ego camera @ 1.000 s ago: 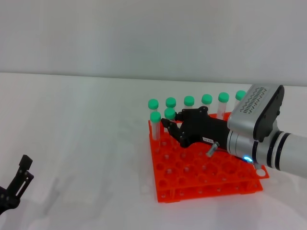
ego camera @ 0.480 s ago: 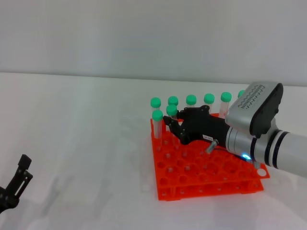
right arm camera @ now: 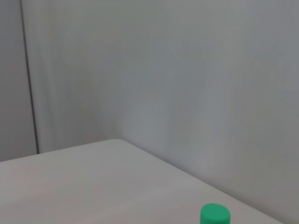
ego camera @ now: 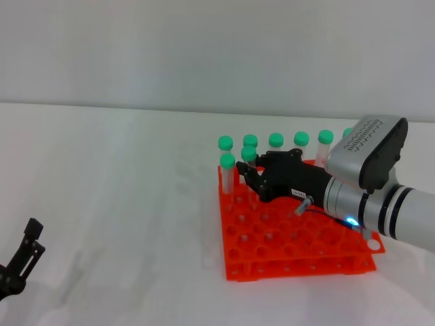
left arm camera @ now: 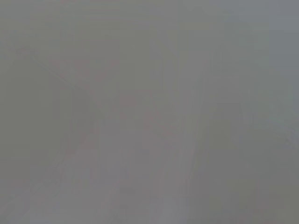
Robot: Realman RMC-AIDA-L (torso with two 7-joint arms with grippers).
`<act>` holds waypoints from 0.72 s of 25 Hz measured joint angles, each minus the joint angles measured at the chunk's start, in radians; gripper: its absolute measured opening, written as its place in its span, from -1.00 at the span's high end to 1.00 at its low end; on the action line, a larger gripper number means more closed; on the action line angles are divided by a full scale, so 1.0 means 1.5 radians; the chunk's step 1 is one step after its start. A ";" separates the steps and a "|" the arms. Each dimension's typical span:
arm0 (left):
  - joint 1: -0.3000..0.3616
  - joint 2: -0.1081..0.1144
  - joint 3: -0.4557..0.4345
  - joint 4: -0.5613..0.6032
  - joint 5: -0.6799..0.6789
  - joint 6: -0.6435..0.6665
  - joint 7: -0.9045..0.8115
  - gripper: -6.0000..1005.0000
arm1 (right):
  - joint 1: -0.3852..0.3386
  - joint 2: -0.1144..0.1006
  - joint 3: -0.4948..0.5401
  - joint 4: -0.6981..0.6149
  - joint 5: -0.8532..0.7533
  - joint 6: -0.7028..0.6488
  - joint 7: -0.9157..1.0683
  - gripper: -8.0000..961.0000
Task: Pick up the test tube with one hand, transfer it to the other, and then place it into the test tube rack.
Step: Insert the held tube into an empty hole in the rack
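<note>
My right gripper [ego camera: 246, 175] has its black fingers [ego camera: 243, 170] curled around the test tube [ego camera: 249, 163]; they look clamped on it just under the green cap, though the contact itself is hard to make out. The tube stands in the second row at the far left corner of the test tube rack [ego camera: 299, 241], upright, long axis vertical, cap up, bottom end apparently down in a hole, hidden by the fingers. Neighbouring tubes sit just beside it, one touching-close at the left edge [ego camera: 227, 174], others along the back row [ego camera: 275, 142].

Risks as I judge them: opening or pulling back sideways could knock those neighbours, tilt this tube, or drag the light rack. If it isn't seated, release lets it tip.

Left gripper [ego camera: 20, 263] idle, low at my near left, well apart; can't tell whether its fingers are apart.
</note>
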 joint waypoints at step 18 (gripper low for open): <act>-0.005 0.000 0.000 0.001 -0.001 0.000 -0.008 -0.75 | -0.015 0.000 0.002 -0.002 -0.004 0.004 0.000 0.34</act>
